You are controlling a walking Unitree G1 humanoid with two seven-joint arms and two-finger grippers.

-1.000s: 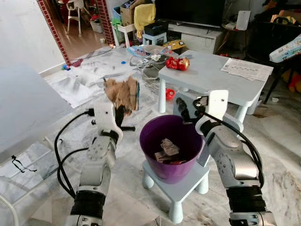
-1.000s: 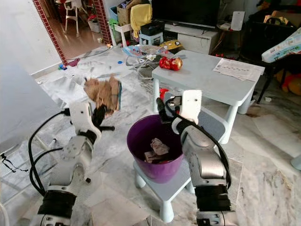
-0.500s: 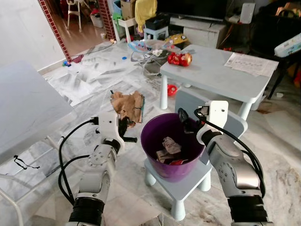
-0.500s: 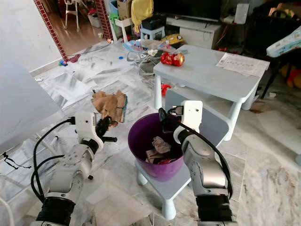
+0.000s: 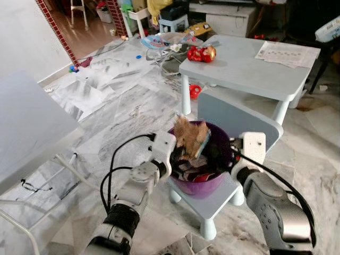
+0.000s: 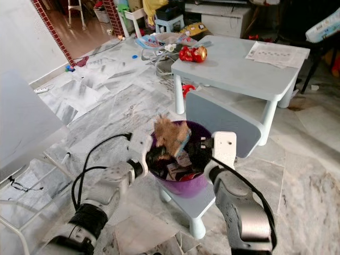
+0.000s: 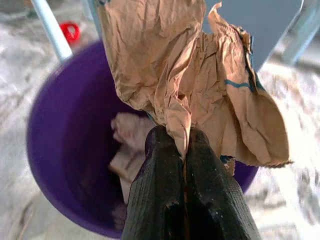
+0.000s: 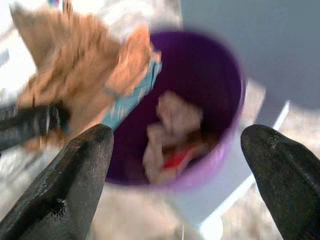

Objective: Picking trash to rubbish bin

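Observation:
A purple rubbish bin stands on a small pale blue chair and holds crumpled trash. My left gripper is shut on a crumpled brown paper bag with a teal edge, held over the bin's mouth. In the left wrist view the fingers pinch the paper bag directly above the bin. My right gripper is at the bin's right rim, and in the right wrist view its fingers stand wide open around the bin.
A pale blue kids' table with a red toy and papers stands behind the chair. A white surface lies at the left. Clutter and a stool sit at the back by the brick doorway; marble floor all around.
My left gripper has carried the paper bag rightward from beside the bin to over its mouth. The camera has tilted further down.

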